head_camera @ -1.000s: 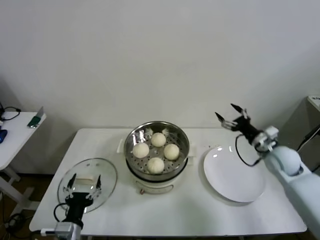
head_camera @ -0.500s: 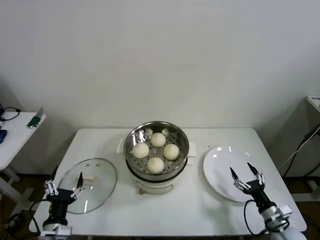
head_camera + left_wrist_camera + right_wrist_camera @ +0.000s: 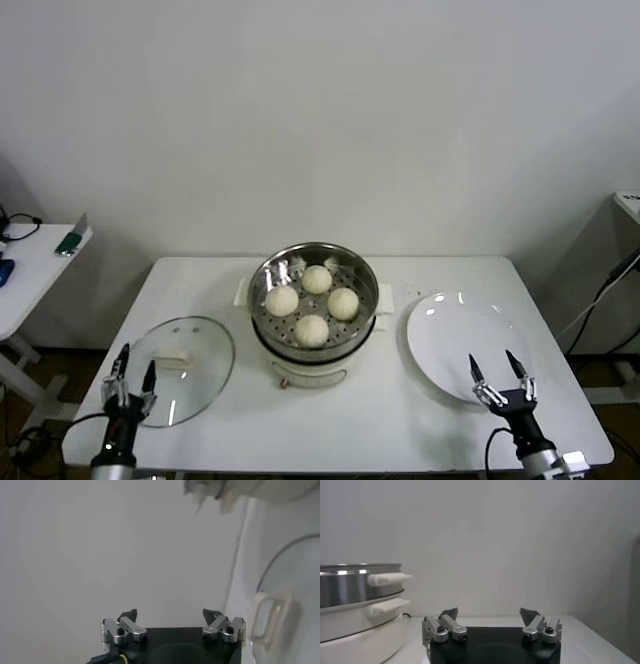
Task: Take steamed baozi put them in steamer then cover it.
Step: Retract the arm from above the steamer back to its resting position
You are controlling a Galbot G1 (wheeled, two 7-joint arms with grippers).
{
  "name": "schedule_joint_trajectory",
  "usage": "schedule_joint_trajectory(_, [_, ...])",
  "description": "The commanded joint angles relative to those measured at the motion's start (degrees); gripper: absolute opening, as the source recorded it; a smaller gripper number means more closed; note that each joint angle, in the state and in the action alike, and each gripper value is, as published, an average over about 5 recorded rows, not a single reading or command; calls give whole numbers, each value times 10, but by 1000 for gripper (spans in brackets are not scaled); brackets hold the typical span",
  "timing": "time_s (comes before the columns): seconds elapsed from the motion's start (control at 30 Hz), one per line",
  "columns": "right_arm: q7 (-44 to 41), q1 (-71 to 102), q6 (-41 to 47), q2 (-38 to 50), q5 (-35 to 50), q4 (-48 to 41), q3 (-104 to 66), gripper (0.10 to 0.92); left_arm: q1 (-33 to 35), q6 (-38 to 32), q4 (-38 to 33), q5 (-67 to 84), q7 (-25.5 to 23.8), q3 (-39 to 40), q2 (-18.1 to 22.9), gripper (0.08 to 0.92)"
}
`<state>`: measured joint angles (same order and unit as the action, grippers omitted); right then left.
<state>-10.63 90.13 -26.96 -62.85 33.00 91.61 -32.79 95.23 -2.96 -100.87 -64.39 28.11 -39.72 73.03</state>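
Four cream-white baozi (image 3: 313,302) lie on the perforated tray inside the shiny steel steamer (image 3: 314,262) at the table's middle. The steamer's side with white handles also shows in the right wrist view (image 3: 355,605). The clear glass cover (image 3: 178,368) with its white bar handle lies flat on the table at the left; its handle shows in the left wrist view (image 3: 271,621). My left gripper (image 3: 131,373) is open and empty at the front left corner, beside the cover. My right gripper (image 3: 502,367) is open and empty at the front right, by the plate's near edge.
A flat white plate (image 3: 462,345) lies right of the steamer. A small side table (image 3: 30,270) with a green object stands at the far left. The white table (image 3: 390,420) ends just in front of both grippers.
Both arms are now at the table's front edge. The right gripper came down from high at the back right; the left gripper moved off the cover toward the front left corner.
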Motion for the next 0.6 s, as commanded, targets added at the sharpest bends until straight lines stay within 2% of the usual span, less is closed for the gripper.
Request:
schedule_joint_trajectory(0.03, [4,19,-17,-23,6,-4,-9,823,-57,-45,145,-124,62,6,-16,823])
schedule_joint_trajectory(0.33, [4,28,-20,-28,9,-1,-19,823,-118,-69,221,-115,50,17,-28,823])
schedule_joint_trajectory(0.6, [6,40,-29,-33,10,-1,-27,823,-169,-62,241,-112,27,20,-35,823])
